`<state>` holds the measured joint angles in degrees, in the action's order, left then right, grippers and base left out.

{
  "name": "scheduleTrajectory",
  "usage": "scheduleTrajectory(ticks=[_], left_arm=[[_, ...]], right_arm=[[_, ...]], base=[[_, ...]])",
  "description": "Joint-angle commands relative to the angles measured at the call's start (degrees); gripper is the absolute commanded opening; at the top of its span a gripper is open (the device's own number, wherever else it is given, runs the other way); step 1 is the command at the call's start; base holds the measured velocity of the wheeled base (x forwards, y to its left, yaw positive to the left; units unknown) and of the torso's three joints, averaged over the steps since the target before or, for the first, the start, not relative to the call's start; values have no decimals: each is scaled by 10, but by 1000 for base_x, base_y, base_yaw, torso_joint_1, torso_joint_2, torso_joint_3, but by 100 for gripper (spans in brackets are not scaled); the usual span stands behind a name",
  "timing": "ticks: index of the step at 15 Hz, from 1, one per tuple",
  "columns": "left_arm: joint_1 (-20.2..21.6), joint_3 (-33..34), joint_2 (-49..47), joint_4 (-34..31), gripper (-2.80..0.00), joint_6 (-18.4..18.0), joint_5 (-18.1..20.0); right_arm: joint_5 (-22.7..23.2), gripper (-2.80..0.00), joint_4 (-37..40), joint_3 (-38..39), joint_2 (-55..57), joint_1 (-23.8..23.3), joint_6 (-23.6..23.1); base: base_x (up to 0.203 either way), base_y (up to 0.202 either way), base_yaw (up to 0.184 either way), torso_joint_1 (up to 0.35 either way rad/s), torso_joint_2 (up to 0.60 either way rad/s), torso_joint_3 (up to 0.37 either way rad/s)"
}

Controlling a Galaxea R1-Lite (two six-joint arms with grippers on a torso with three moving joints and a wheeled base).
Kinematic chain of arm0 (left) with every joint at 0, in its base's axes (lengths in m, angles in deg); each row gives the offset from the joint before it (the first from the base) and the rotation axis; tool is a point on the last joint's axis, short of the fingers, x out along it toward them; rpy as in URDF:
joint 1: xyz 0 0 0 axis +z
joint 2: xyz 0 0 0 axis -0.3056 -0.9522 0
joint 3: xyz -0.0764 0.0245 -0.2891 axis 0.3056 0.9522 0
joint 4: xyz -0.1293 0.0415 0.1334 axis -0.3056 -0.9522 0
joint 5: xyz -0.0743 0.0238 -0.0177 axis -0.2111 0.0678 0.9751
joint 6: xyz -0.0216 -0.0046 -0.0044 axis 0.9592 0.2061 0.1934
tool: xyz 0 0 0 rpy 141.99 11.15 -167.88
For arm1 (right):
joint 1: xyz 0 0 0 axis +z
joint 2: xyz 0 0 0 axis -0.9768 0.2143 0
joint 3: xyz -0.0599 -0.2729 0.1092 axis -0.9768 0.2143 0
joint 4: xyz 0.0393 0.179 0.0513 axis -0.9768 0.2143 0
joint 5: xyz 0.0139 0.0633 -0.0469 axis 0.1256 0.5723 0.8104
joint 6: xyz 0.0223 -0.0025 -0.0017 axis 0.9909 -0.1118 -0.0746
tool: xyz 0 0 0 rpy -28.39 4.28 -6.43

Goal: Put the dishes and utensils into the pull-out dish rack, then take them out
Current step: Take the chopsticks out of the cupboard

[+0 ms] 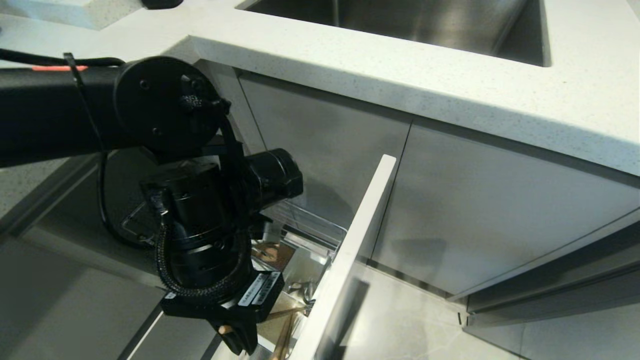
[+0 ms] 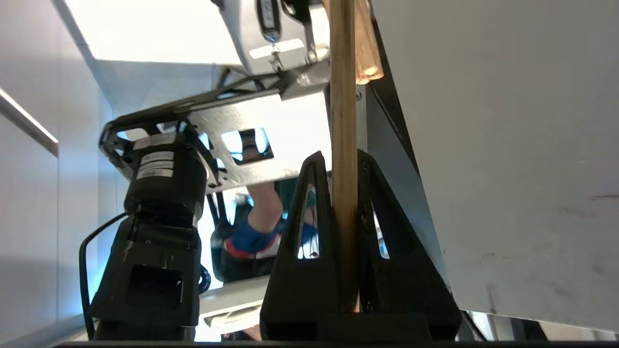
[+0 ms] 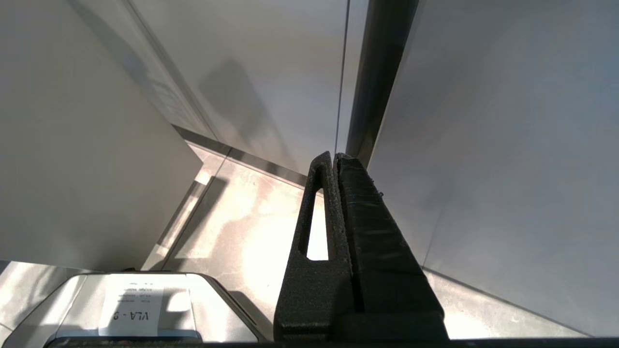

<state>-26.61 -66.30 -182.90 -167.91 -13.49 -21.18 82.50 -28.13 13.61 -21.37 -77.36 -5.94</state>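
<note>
My left gripper [image 2: 341,157] is shut on a light wooden chopstick [image 2: 343,96], which sticks out past its fingertips. From the head, the left gripper [image 1: 240,340] hangs low over the open pull-out dish rack [image 1: 320,227], just inside its pale front panel [image 1: 352,240]. One wooden chopstick end [image 1: 226,329] shows at the jaws. The arm covers most of the rack's inside, but a metal utensil still shows beside the jaws. My right gripper [image 3: 335,155] is shut on nothing and parked low, facing a cabinet front.
A white speckled countertop [image 1: 400,65] with a steel sink [image 1: 425,25] overhangs the grey cabinet doors [image 1: 475,200]. A person's leg and shoe [image 2: 251,237] show behind my body in the left wrist view. A labelled white base corner [image 3: 130,309] sits on the tiled floor.
</note>
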Motion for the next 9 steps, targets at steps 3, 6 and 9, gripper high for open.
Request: scheduleTrajectory(ticks=[3, 6, 9], left_arm=[[-10, -5, 28, -4, -280, 14, -25], [-21, -38, 42, -4, -280, 15, -26], [-26, -54, 60, -4, -280, 15, -29]], right_arm=[[0, -280, 0, 1, 0, 0, 0], [0, -280, 0, 1, 0, 0, 0], [0, -280, 0, 1, 0, 0, 0]], base=[[0, 0, 0, 0, 0, 0], [0, 0, 0, 0, 0, 0], [0, 0, 0, 0, 0, 0]])
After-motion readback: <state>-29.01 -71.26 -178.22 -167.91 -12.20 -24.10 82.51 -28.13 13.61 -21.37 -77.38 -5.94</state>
